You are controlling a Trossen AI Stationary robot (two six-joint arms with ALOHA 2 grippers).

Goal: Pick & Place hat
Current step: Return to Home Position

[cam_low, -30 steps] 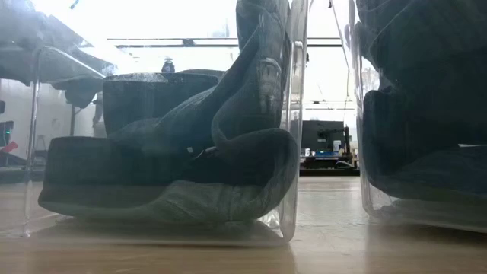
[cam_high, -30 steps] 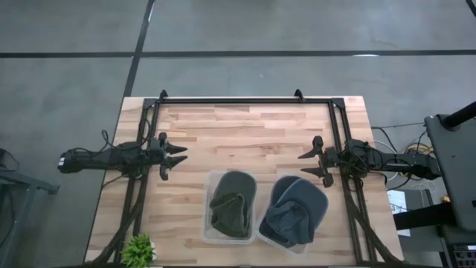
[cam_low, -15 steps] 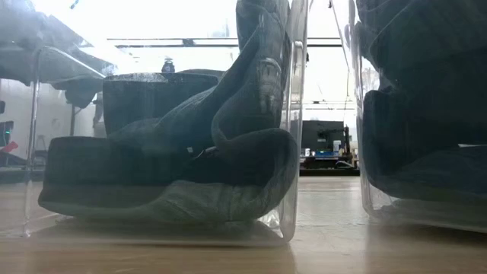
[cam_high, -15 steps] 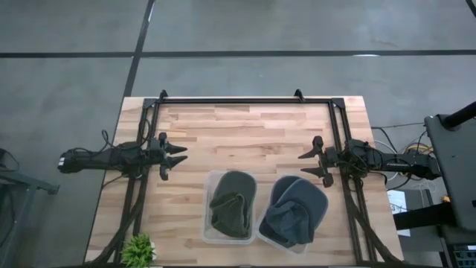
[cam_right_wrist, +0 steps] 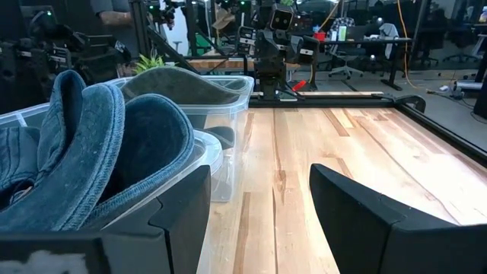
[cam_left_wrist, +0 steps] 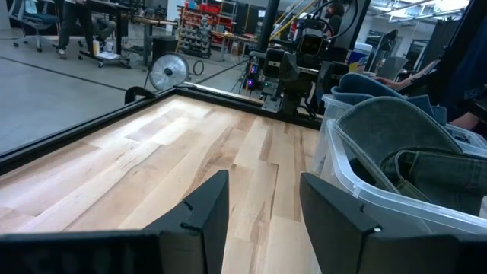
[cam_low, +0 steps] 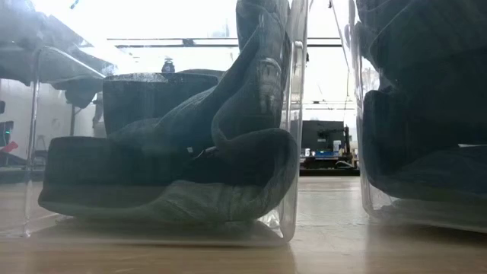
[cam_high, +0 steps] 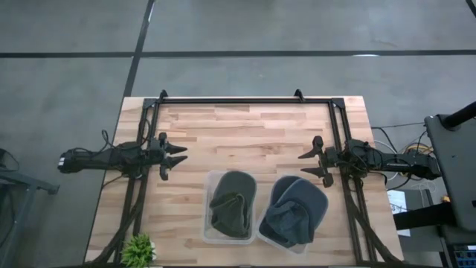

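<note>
Left gripper (cam_high: 178,155) and right gripper (cam_high: 309,165) at table (cam_high: 245,126) edges, fingers spread; left bin (cam_high: 207,212), right bin (cam_high: 277,244), plant (cam_high: 138,249) nearby.

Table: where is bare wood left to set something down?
Bare wood spans the table between the left gripper and right gripper, from the back rail to the left bin and right bin. A smaller patch lies between the plant and the left bin. Front centre is crowded, the bins side by side.
</note>
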